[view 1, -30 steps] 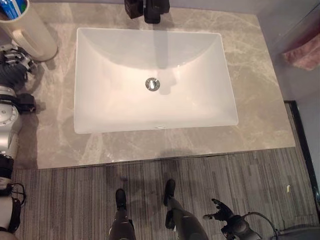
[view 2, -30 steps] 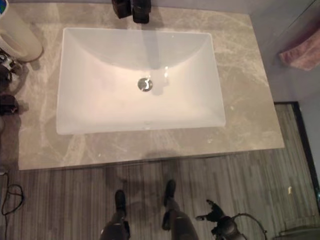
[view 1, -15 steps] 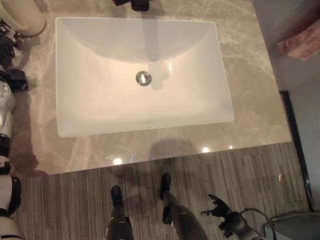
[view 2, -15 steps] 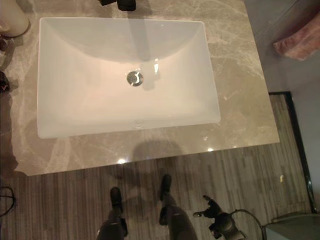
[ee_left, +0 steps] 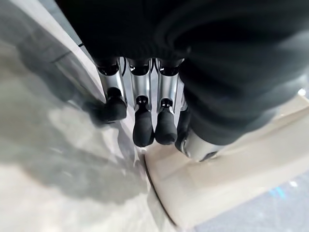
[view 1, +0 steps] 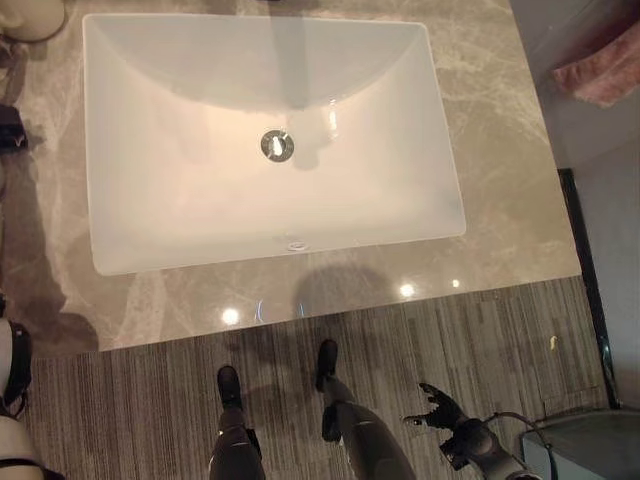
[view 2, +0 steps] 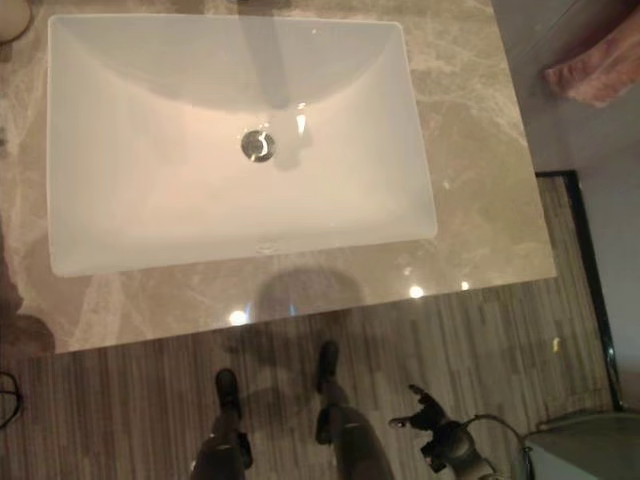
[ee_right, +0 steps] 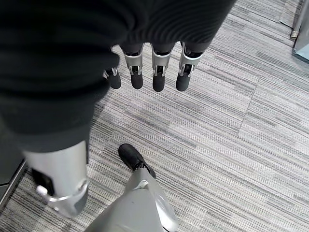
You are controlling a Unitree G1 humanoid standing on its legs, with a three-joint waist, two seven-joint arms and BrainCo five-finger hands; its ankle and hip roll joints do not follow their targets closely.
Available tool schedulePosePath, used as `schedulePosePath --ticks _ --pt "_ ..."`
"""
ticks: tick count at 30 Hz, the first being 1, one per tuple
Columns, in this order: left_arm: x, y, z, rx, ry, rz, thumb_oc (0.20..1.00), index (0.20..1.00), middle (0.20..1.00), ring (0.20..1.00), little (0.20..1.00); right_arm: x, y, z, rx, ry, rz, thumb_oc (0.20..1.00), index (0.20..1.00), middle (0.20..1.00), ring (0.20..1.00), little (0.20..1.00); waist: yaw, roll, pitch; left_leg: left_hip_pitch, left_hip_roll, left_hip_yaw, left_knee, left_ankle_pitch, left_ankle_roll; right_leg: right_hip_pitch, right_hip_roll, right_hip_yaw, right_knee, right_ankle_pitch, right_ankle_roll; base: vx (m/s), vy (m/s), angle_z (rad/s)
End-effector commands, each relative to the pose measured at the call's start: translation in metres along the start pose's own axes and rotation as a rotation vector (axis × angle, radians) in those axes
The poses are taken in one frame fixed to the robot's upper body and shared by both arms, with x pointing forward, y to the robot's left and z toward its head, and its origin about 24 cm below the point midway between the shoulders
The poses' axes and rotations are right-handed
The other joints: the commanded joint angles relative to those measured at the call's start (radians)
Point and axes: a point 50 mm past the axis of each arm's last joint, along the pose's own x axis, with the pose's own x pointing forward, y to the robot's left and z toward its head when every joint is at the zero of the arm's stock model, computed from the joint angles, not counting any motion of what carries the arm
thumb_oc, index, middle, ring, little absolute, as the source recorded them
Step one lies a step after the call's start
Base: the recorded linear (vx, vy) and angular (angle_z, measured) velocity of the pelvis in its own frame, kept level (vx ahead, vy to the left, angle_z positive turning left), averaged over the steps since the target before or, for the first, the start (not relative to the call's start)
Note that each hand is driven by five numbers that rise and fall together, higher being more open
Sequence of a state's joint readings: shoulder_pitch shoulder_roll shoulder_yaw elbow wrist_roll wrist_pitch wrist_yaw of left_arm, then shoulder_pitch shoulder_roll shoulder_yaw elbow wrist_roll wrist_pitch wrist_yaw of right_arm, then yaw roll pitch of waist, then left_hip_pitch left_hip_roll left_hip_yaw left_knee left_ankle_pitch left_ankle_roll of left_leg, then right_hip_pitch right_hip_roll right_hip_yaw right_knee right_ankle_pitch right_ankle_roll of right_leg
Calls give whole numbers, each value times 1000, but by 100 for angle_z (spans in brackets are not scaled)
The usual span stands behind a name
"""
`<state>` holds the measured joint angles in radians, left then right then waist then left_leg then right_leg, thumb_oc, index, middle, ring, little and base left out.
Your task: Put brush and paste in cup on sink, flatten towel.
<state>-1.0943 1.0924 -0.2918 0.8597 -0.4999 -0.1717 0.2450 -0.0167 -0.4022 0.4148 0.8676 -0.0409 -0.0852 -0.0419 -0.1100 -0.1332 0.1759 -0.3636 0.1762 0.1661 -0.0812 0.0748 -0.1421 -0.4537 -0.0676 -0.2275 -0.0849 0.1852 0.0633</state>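
The left robot hand holds the cup; the right hangs open and empty over floor.

Bare counter is seen right of the sink; a cup stands at its far-left corner.

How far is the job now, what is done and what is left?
Done: cannot tell; the cup sits by the sink, but its inside is cut off. In hand: the cup; the left hand is closed on it, the right hand open over the floor. Left: the pink towel, untouched.
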Motion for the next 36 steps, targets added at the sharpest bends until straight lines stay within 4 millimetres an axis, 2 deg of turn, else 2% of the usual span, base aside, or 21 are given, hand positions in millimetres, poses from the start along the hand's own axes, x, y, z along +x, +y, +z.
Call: schedulePosePath --ticks 1,3,4,5,6,7,10,11,13,15,20,24,29,30,34,36 --pt "-20 -21 -31 29 51 -53 200 200 200 200 200 -8 -2 -25 21 76 -20 1000 1000 1000 1000 1000 -15 18 -31 -39 14 -162 -6 46 23 67 -66 65 -2 -46 141 60 -51 16" --pt "-24 -26 -31 27 40 -63 200 200 200 200 200 -9 -1 -28 24 86 -21 1000 1000 1000 1000 1000 -16 20 -35 -36 13 -168 -6 46 24 75 -64 69 -2 -51 137 48 -51 12" --pt "-36 -38 -37 -6 28 -88 200 200 200 200 200 -11 2 -33 43 109 -27 1000 1000 1000 1000 1000 -8 20 -42 -23 8 -179 -6 41 28 95 -66 73 -2 -61 132 28 -26 10" --pt "-36 -38 -38 -6 31 -86 200 200 200 200 200 -11 1 -34 40 110 -28 1000 1000 1000 1000 1000 -10 23 -43 -23 8 -180 -6 41 28 96 -66 72 -2 -61 132 55 -10 24" --pt "-49 -44 -45 12 25 -118 200 200 200 200 200 -13 5 -39 52 135 -26 1000 1000 1000 1000 1000 1 23 -54 -4 0 -188 -6 33 32 120 -69 69 -2 -70 128 28 16 28" --pt "-50 -43 -46 12 27 -117 200 200 200 200 200 -13 5 -39 50 136 -26 1000 1000 1000 1000 1000 0 24 -54 -3 0 -188 -6 32 32 121 -69 69 -2 -70 128 51 34 30" --pt "-80 -37 -64 63 29 -169 200 200 200 200 200 -18 8 -49 49 166 -12 1000 1000 1000 1000 1000 30 18 -82 75 -16 -185 -6 5 42 203 -82 57 -2 -86 123 78 64 14" --pt "-81 -36 -65 64 32 -167 200 200 200 200 200 -18 8 -49 46 167 -12 1000 1000 1000 1000 1000 28 19 -81 77 -16 -185 -6 5 42 206 -82 57 -2 -87 123 83 82 0" --pt "-97 -30 -75 88 47 -175 200 200 200 200 200 -20 9 -53 49 179 -6 1000 1000 1000 1000 1000 40 17 -96 116 -29 -183 -6 -8 49 244 -91 49 -2 -91 123 56 84 6" --pt "-118 -27 -86 89 74 -178 200 200 200 200 200 -21 10 -55 41 194 1 1000 1000 1000 1000 1000 52 16 -113 161 -44 -182 -6 -25 57 287 -99 45 -2 -99 124 50 123 16" --pt "-170 -23 -100 59 115 -249 200 200 200 200 200 -21 14 -59 19 220 29 1000 1000 1000 1000 1000 73 20 -151 251 -82 -178 1 -65 86 380 -120 44 -2 -111 121 -21 152 17" --pt "-210 -26 -88 -66 78 -338 200 200 200 200 200 -18 10 -52 50 188 12 1000 1000 1000 1000 1000 88 28 -175 305 -129 -174 60 -126 123 453 -153 52 -2 -108 124 -50 191 7" --pt "-241 -27 -89 -179 133 -393 200 200 200 200 200 -17 15 -46 91 153 7 1000 1000 1000 1000 1000 90 35 -187 370 -166 -166 47 -139 149 492 -184 69 17 -87 136 -51 154 -4" --pt "-254 -24 -89 -162 156 -444 200 200 200 200 200 -20 17 -48 116 150 0 1000 1000 1000 1000 1000 91 35 -192 390 -182 -162 49 -150 164 501 -199 78 32 -89 139 -99 202 0" --pt "-260 -26 -83 -115 132 -526 200 200 200 200 200 -23 20 -52 145 153 -8 1000 1000 1000 1000 1000 90 36 -192 409 -209 -164 61 -162 181 508 -224 87 59 -82 146 -61 134 -4" --pt "-266 -31 -81 -217 158 -513 200 200 200 200 200 -24 23 -53 142 158 -8 1000 1000 1000 1000 1000 87 35 -185 426 -234 -161 66 -169 197 499 -251 101 91 -55 153 -116 211 -5"
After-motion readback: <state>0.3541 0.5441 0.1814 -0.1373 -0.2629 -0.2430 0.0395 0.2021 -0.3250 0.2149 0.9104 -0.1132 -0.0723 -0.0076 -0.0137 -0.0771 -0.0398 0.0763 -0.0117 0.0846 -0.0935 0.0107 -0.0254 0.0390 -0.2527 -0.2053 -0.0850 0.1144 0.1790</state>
